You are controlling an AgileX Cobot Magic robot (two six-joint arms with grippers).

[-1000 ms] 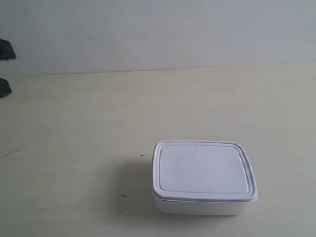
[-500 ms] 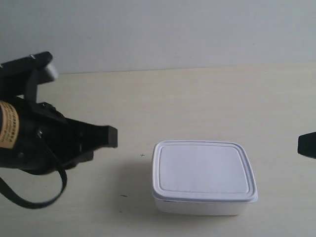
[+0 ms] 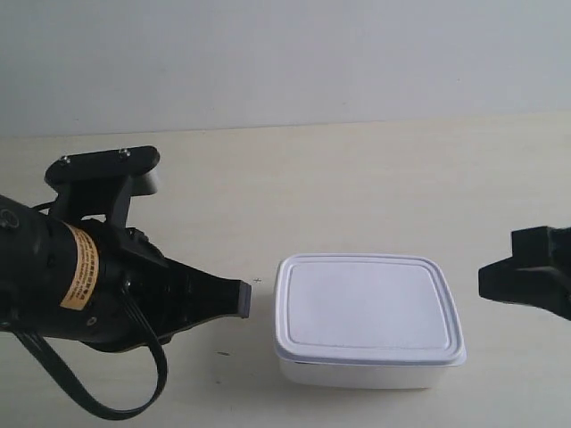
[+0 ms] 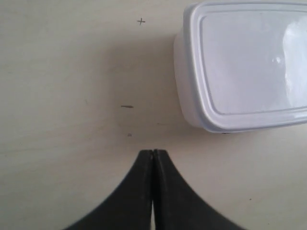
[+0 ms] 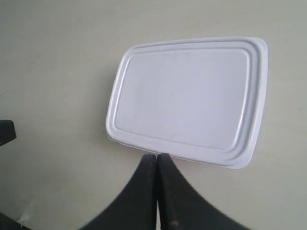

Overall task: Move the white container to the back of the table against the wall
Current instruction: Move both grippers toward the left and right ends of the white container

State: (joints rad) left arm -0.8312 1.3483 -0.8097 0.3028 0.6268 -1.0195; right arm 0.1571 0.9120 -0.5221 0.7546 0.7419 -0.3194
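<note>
Wide tabletop [image 3: 375, 178], plain wall [image 3: 294, 62] at its back. The white container [image 3: 368, 319] sits at the front, well apart from that wall, its long axis running from one arm to the other. Left arm [image 3: 98, 276] is at one short end, right arm [image 3: 535, 278] at the other, both sets of jaws pinched closed on nothing. Right jaws point straight at it and look nearer — left jaws have it ahead and off to one side, not touching.
</note>
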